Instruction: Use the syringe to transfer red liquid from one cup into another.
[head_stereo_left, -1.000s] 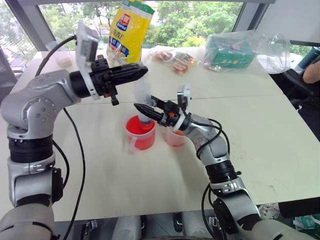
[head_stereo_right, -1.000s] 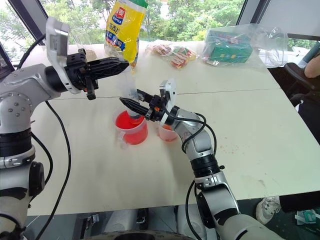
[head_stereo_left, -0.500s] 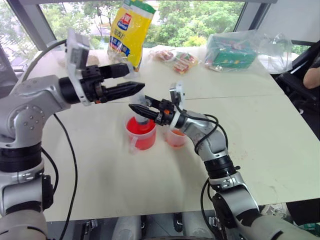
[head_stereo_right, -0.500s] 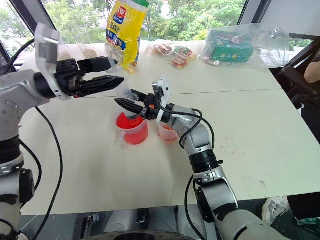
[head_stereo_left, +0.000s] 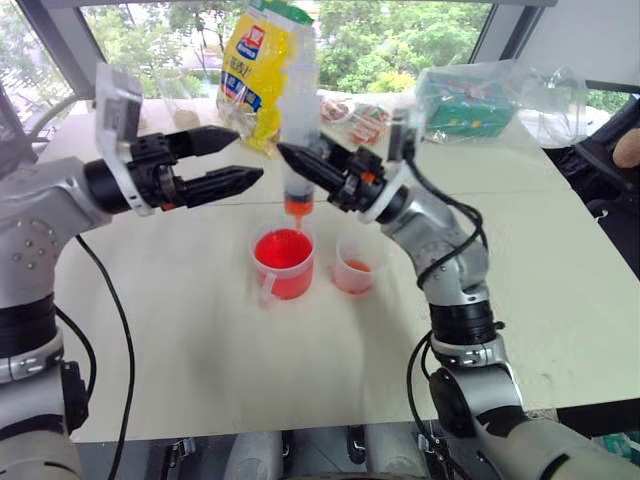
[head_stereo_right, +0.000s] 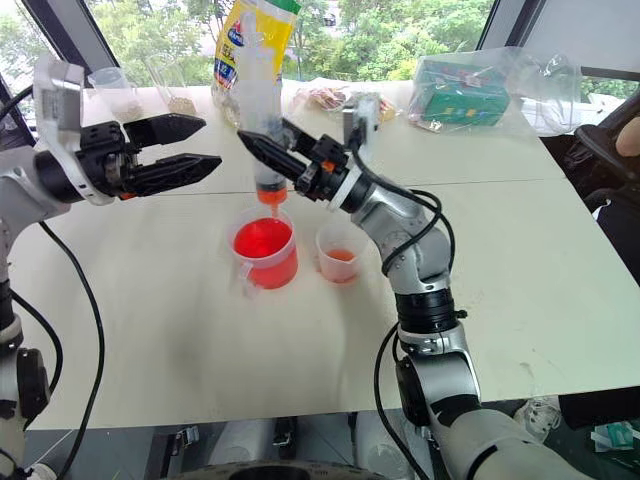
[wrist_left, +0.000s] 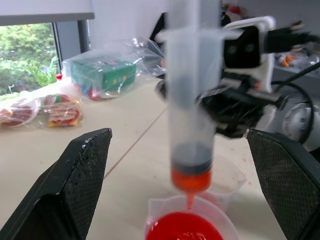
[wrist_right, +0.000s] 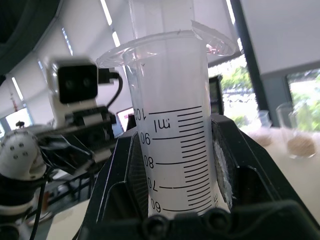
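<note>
Left eye view: the syringe (head_stereo_left: 298, 120) stands upright in the right pincer (head_stereo_left: 300, 165), whose fingers are clamped around the upper barrel. Its orange-red tip hangs just clear of the handled cup (head_stereo_left: 281, 263), straight above the red liquid (head_stereo_left: 281, 247). A second ago that tip was down inside the cup; the right arm has since lifted it out. Through the barrel I see the dark plunger seal sitting low, close to the tip, with only a little red beneath it, so I'd judge the draw was small, though I can't be sure how much is inside.

The other change is on the left. The left pincer (head_stereo_left: 232, 160), which a second ago had its fingers together up by the top of the syringe, has let go and now hangs off to the side with its fingers spread wide, holding nothing.

The small cup (head_stereo_left: 354, 272) sits on the tabletop (head_stereo_left: 560, 260) just beside the handled one, below the right pincer's wrist, with a shallow pale orange-red layer in its base.

To me this looks like the carry step: next the tip must shift sideways over the small cup, and a drip off the tip onto the tabletop is the risk.
</note>
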